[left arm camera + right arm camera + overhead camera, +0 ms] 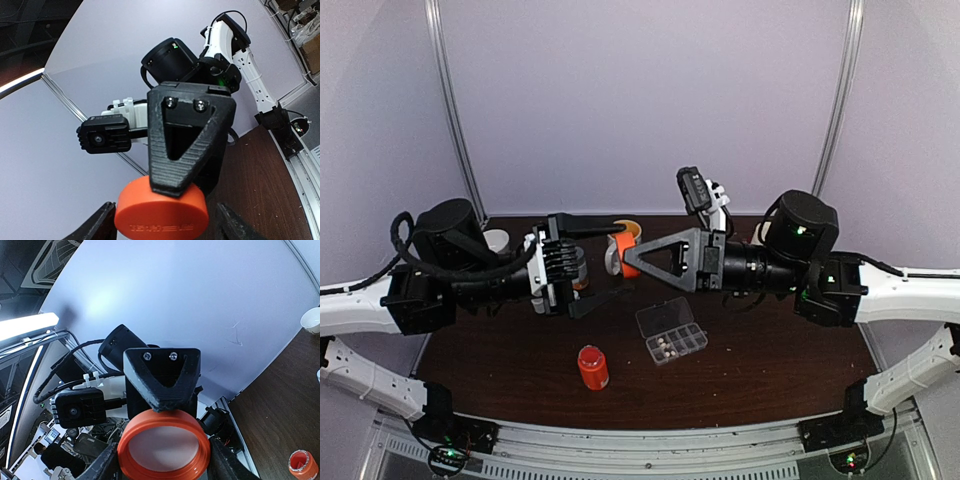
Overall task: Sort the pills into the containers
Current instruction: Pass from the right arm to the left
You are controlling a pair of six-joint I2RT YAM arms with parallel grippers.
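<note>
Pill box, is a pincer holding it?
No, the pill box lies on the dark table with nothing gripping it.

A pale lilac-white backdrop (640, 100) curves behind the dark brown bench (760, 370). Two grey vertical strips divide it, one at the left (457, 120) and one at the right (840, 100). A ribbed metal rail (650, 445) runs along the bench's near edge. In the right wrist view a bright strip light (27, 325) glows at the left, below a ceiling grille (47, 262).

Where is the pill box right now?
In the top view, the clear pill box sits on the table just right of centre, right of the orange bottle.
</note>
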